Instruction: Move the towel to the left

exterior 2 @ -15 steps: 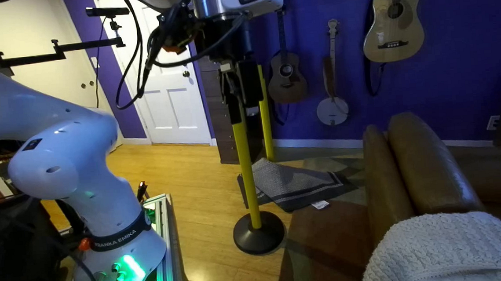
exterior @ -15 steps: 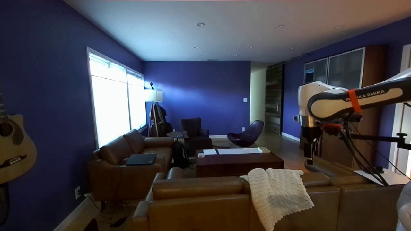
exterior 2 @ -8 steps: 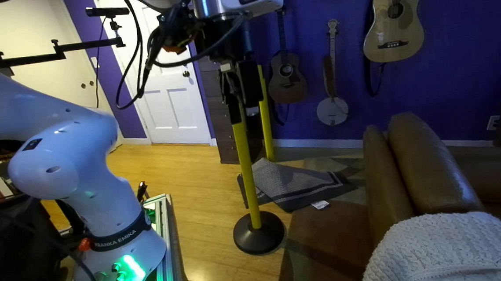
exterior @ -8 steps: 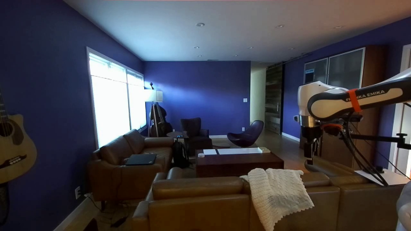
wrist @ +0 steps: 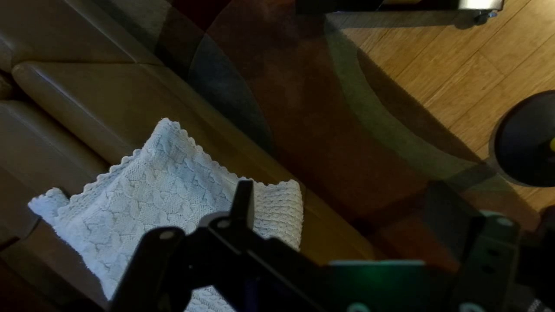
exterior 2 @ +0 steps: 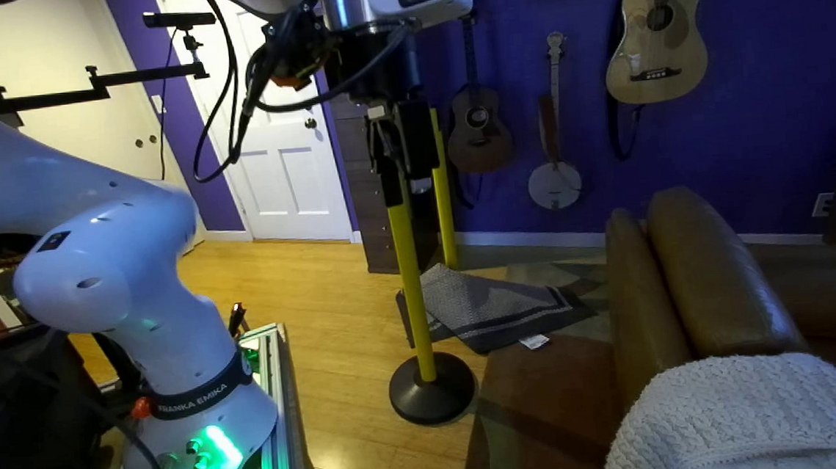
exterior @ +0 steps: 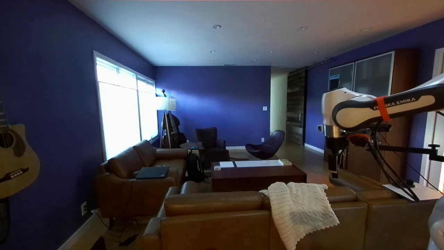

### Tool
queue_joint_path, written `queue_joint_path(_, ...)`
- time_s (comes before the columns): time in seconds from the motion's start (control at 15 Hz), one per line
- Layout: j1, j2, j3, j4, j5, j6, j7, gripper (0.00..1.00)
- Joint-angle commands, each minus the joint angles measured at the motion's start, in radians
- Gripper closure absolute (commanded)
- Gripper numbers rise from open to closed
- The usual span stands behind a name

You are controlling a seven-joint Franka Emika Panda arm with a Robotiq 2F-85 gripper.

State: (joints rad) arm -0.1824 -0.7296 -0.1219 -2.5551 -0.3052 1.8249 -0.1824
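Basically, nothing's been visibly shifted this past second: gripper point(wrist: 341, 201) spread, towel point(wrist: 143, 208) ungripped, wrist-view lower left; grasp presumably still needed.

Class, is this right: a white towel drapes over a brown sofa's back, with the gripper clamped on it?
"Clamped on it" is wrong: the gripper is open in the wrist view, and an exterior view shows it apart from the towel. The towel does drape over the back of the brown sofa.

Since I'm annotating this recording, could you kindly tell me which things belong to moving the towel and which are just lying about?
For the job:
white towel, draped over the sofa
hand, open

Lying about:
closed laptop
gray mat
dark bag
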Motion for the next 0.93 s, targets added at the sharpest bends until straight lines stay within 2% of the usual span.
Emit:
queue_joint_path(0.0, 0.017, -0.001, -0.013, 0.003, -0.009, -0.006, 0.009, 0.0)
queue_joint_path(0.4, 0.017, -0.001, -0.013, 0.003, -0.009, -0.006, 0.009, 0.0)
queue_joint_path(0.87, -0.009, 0.275, -0.01, 0.125, 0.005, 0.304, 0.174, 0.0)
